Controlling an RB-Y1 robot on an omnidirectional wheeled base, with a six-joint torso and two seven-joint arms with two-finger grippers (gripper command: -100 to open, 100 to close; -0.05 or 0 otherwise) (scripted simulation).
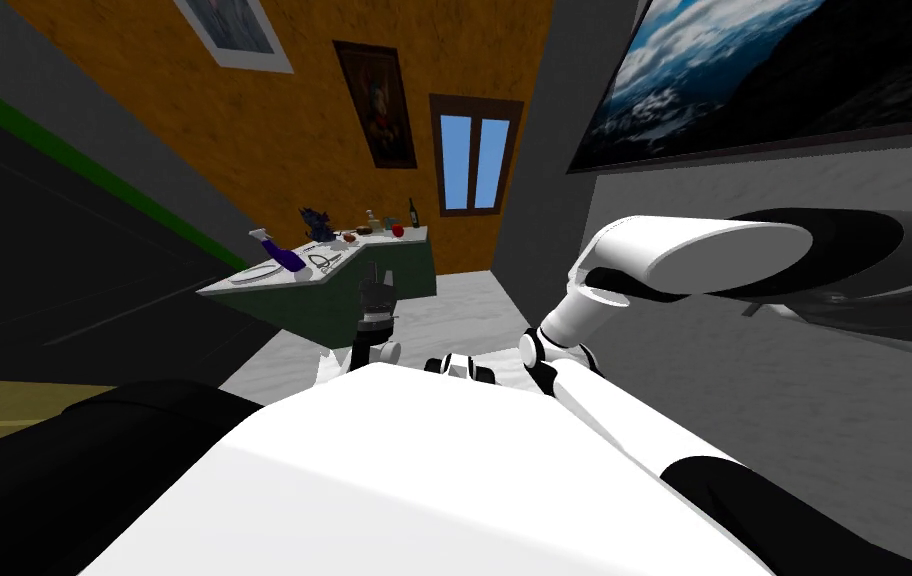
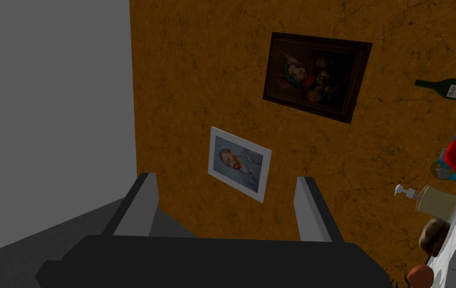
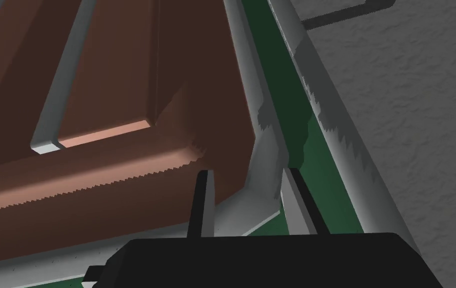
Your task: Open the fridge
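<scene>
Fridge doors likely swing heavy and stiff on their seal, so grasp the edge far from the hinge; which surface is the fridge I cannot tell. Left gripper (image 2: 224, 182), blades apart, points toward the orange wall at twelve o'clock. Right gripper (image 3: 247, 200), out at three o'clock, faces a brown panel (image 3: 97, 100), open and empty.
</scene>
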